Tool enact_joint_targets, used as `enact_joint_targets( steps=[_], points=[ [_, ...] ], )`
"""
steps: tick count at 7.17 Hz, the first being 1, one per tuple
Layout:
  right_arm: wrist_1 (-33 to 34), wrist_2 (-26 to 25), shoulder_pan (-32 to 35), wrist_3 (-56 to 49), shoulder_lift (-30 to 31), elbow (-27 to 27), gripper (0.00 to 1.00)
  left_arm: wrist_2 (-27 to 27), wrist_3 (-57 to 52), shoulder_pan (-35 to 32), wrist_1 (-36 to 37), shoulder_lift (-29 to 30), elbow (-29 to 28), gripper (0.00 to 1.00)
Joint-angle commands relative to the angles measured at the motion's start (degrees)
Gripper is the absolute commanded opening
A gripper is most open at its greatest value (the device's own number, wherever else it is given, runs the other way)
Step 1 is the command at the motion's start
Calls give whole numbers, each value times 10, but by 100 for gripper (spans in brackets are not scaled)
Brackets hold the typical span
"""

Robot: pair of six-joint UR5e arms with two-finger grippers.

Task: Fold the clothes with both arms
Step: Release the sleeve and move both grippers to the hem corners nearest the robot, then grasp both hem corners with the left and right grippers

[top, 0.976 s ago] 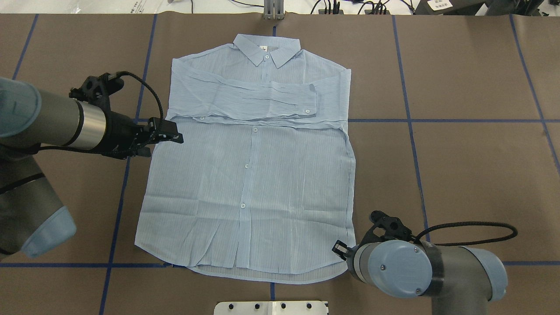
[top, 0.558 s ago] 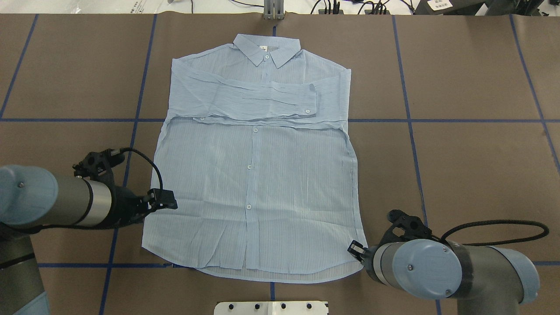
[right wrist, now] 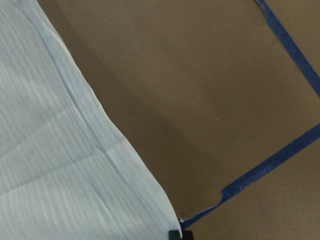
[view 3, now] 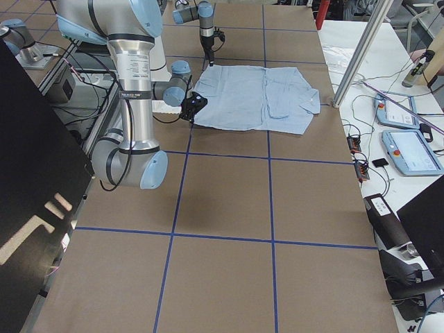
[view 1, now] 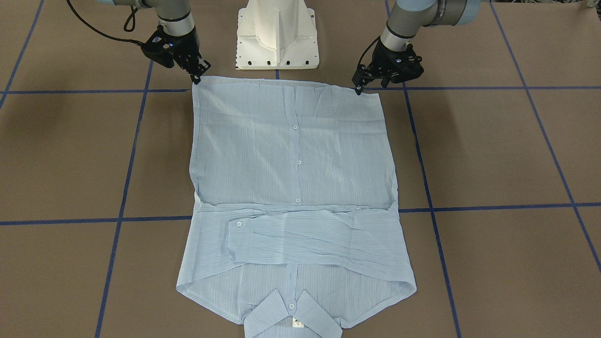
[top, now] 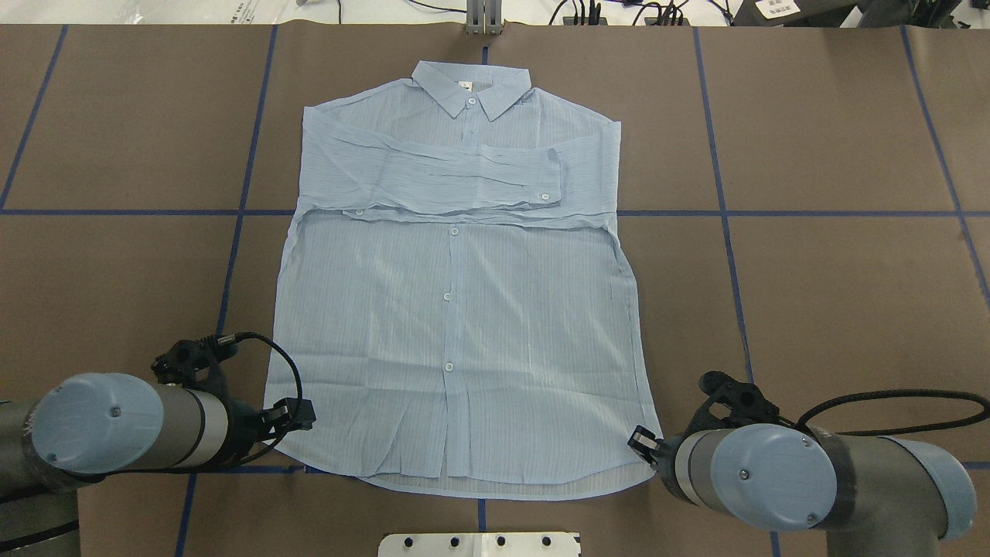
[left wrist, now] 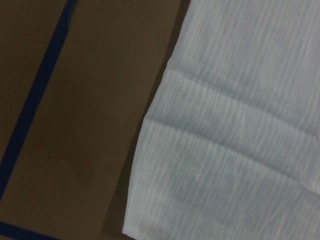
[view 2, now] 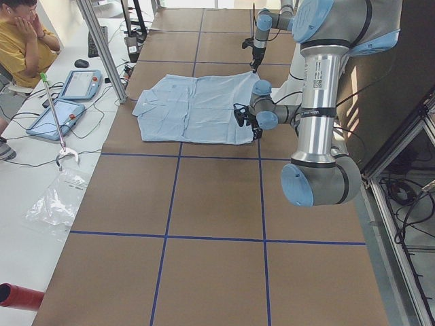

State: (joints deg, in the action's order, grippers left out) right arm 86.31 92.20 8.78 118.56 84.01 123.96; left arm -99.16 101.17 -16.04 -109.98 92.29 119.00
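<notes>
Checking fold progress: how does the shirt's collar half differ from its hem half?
The collar half has sleeves folded across it, layered and creased; the hem half is one flat front, buttons showing. The collar half has no end effector near it; the hem half has the left end effector and right end effector at its corners. Both lie flat on the table.
</notes>
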Motion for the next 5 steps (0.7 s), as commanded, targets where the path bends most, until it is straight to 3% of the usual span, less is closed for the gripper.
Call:
enact_joint_targets(
  steps=[1, 4, 5],
  points=[
    [0, 0, -1, 0, 0, 0, 0, 4, 3, 7, 7, -2, -6, 87],
    [0, -1, -1, 0, 1, 0, 0, 5, 3, 7, 7, -4, -20, 75],
    [0, -1, -1, 0, 1, 0, 0, 5, 3, 7, 8, -4, -20, 62]
  ],
)
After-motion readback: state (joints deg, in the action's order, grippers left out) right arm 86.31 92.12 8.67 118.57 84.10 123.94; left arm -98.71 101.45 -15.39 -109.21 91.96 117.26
